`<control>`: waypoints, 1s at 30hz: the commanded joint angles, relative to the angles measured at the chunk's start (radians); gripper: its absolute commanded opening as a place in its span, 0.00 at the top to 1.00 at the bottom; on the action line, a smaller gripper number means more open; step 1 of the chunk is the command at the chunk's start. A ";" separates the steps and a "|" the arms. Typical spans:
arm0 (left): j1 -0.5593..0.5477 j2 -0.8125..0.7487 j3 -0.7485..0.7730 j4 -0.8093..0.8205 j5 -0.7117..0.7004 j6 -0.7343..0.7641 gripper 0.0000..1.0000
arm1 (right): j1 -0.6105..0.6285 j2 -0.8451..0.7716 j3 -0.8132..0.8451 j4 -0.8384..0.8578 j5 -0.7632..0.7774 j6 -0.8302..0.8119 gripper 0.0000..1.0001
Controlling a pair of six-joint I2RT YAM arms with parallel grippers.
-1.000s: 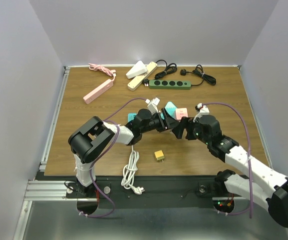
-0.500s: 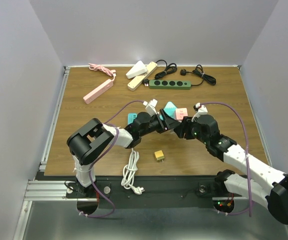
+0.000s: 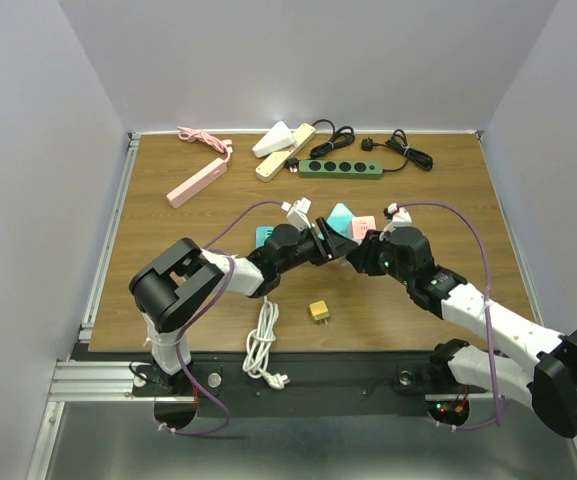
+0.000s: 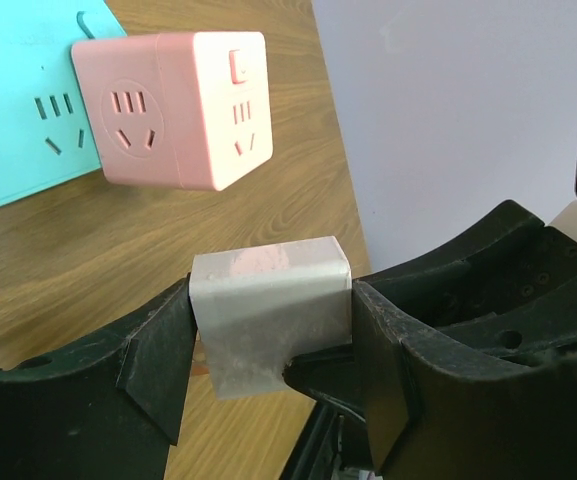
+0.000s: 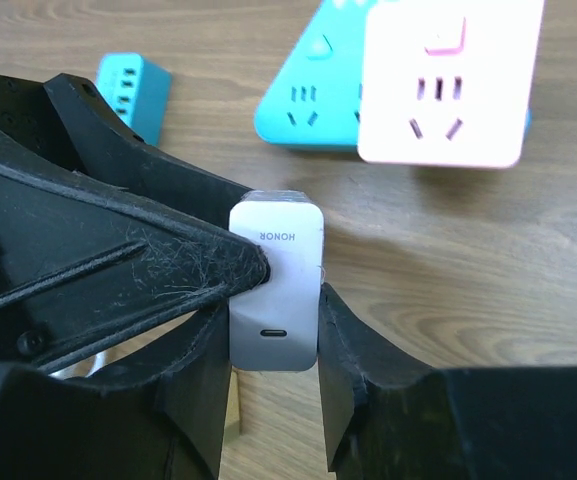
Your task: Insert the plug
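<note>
The plug (image 5: pixel 275 295) is a white charger block held in the air between both arms at the table's middle. My left gripper (image 4: pixel 268 340) is shut on its two flat sides, as the left wrist view shows. From the opposite end, my right gripper (image 5: pixel 275 332) is shut on the same plug (image 4: pixel 268 310), one left finger (image 5: pixel 168 270) lying across its face. Just beyond the plug, a pink cube socket (image 4: pixel 173 110) (image 5: pixel 453 80) (image 3: pixel 363 227) rests against a teal power strip (image 5: pixel 313 95) (image 3: pixel 340 214). In the top view the two grippers meet near the plug (image 3: pixel 336 248).
The end of a teal strip (image 3: pixel 265 235) sits left of the grippers. A yellow adapter (image 3: pixel 319 311) and a coiled white cable (image 3: pixel 262 340) lie near the front edge. At the back lie a green strip (image 3: pixel 340 169), a cream strip (image 3: pixel 286 150), a pink strip (image 3: pixel 197 183) and black cables (image 3: pixel 403 150).
My right gripper has closed from open onto the plug that the left gripper holds. Both arms have shifted slightly to the left.
</note>
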 commanded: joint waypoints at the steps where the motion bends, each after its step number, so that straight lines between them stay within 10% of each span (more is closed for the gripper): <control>1: 0.023 -0.145 -0.008 0.058 0.071 0.049 0.39 | -0.007 -0.020 0.063 0.074 0.108 -0.037 1.00; 11: 0.225 -0.257 -0.020 -0.138 0.023 0.254 0.19 | -0.006 0.063 0.189 0.022 0.160 -0.095 1.00; 30: 0.232 -0.005 0.058 -0.172 0.068 0.388 0.31 | 0.001 0.480 0.450 0.029 0.123 -0.152 1.00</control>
